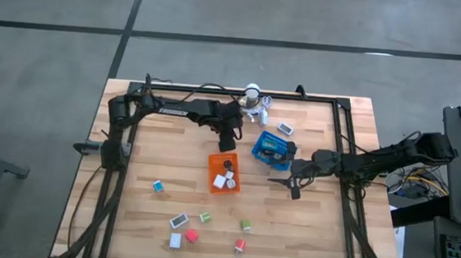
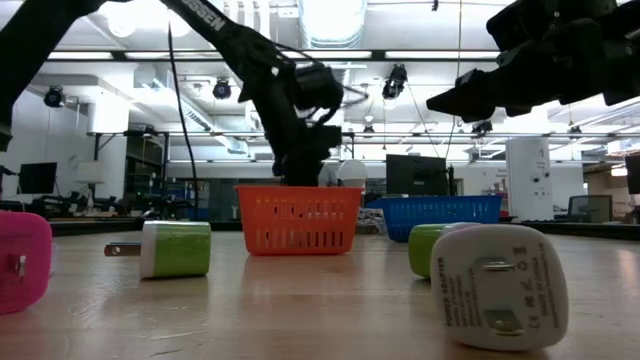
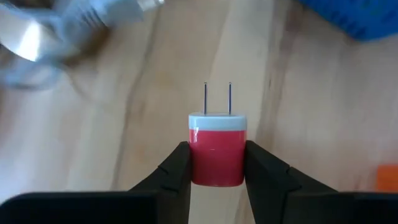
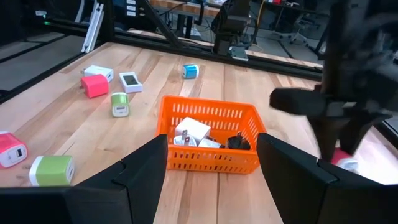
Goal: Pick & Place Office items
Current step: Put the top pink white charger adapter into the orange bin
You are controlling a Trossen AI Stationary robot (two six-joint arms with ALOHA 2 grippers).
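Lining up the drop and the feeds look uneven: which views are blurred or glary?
Left wrist view: red charger between the fingers is sharp, top-left background smeared. Right wrist view: left arm blurred, orange basket crisp. Low view: ceiling lights glare, arms silhouetted.

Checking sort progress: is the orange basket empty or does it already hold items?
Not empty. The orange slotted plastic basket holds a white plug adapter and a small black piece; the high view also shows white pieces inside.

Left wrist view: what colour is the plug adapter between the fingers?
Red body with a white top face, seen best in the left wrist view: plug adapter held by the left gripper.
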